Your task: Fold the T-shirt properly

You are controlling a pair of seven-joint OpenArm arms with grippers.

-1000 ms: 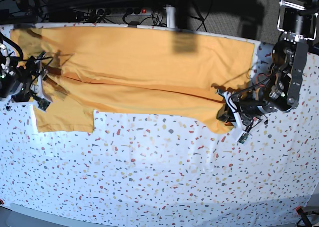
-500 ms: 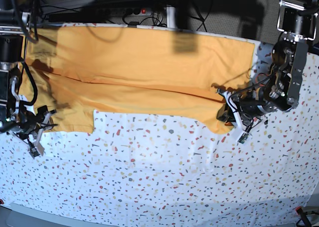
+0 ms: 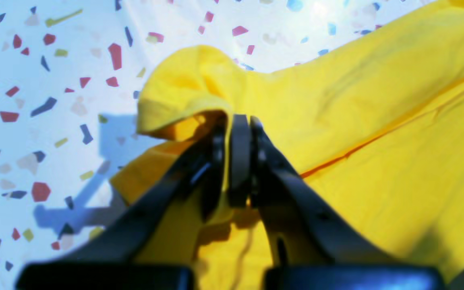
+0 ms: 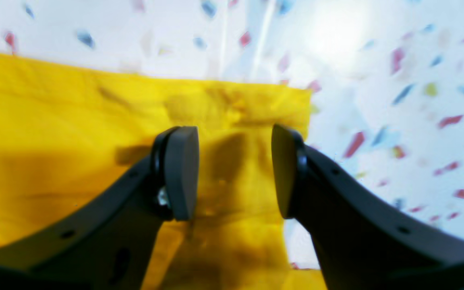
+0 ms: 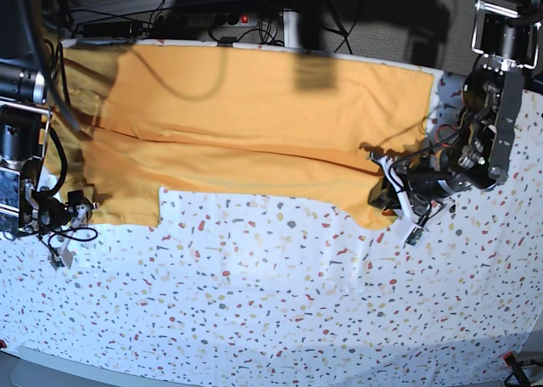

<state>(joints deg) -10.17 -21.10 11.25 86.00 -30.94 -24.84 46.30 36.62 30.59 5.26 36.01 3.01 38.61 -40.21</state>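
T-shirt (image 5: 254, 124) lies spread across the far half of the speckled table (image 5: 280, 302), orange-yellow, with a long crease running along it. At its near corner the left gripper (image 3: 238, 133) is clamped on a bunched fold of fabric. Over the sleeve end, the right gripper (image 4: 234, 169) hangs with its pads apart, touching nothing.

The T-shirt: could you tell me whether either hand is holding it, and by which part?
The left hand is shut on a bunched corner edge of the T-shirt. The right hand is open above a sleeve, holding nothing.
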